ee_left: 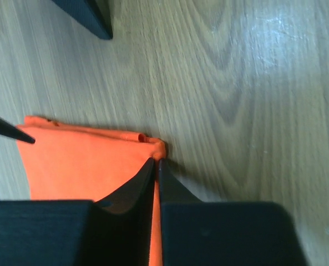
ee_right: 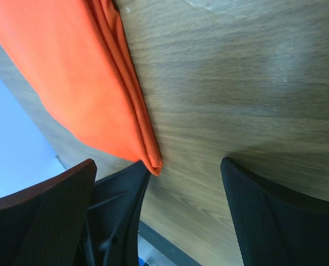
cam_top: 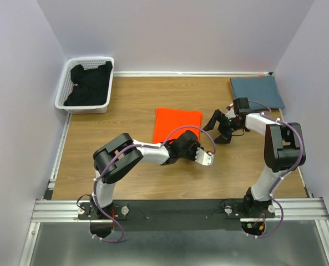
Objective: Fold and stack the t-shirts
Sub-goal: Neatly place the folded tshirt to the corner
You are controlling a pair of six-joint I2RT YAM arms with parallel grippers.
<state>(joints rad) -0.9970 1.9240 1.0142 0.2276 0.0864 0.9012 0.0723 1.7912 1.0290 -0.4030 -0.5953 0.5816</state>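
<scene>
In the top view, the orange tee is seen folded flat at mid-table, well apart from the grey tee, which is folded at the far right. A basket of dark cloth is set far left. The left gripper is placed at the orange tee's near right corner, the right gripper just beside its right edge. In the left wrist view, the jaws are pressed together on the folded edge at that corner. In the right wrist view, the jaws are spread, with a corner of the tee just beside one finger. The cloth is judged light, soft and limp. Its layers are likely to slide apart unless all are pinched together at two corners of one edge.
</scene>
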